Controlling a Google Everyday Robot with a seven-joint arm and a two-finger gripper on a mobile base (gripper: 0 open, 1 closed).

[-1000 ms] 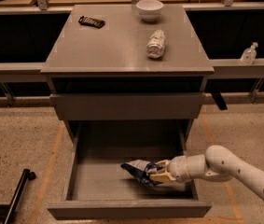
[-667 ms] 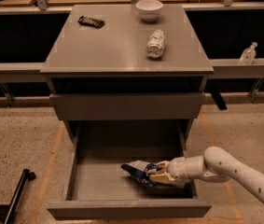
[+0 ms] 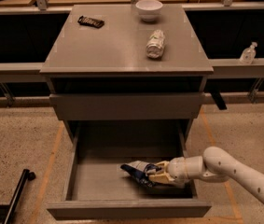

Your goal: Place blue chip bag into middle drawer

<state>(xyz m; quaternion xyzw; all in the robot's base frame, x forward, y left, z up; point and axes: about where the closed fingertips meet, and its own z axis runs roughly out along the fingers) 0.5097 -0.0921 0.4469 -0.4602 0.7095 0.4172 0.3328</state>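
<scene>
Hardly anything has moved since the earlier pictures: arm, gripper and bag are at the same place, low in the frame.

One grey desk (image 3: 99,50) fills the middle of the frame. It has two drawers: the upper drawer (image 3: 127,106) is closed, and the middle drawer (image 3: 127,210) below it is pulled out wide. One white arm (image 3: 243,171) comes in from the lower right corner, and its gripper (image 3: 152,175) is inside the open drawer, right of its centre.

The fingers (image 3: 161,176) are opening at the right end of the blue chip bag (image 3: 135,171). So the bag lies to the left of the fingers, and its long axis runs left to right, with the free left end a little raised. The bag is already within the drawer walls and looks close to the floor; I judge that the move now is only to let it go.

On the desk top there are one bowl (image 3: 149,8), one can (image 3: 155,44) lying on its side and one black packet (image 3: 91,21). One bottle (image 3: 248,54) stands at the right, behind the desk.
</scene>
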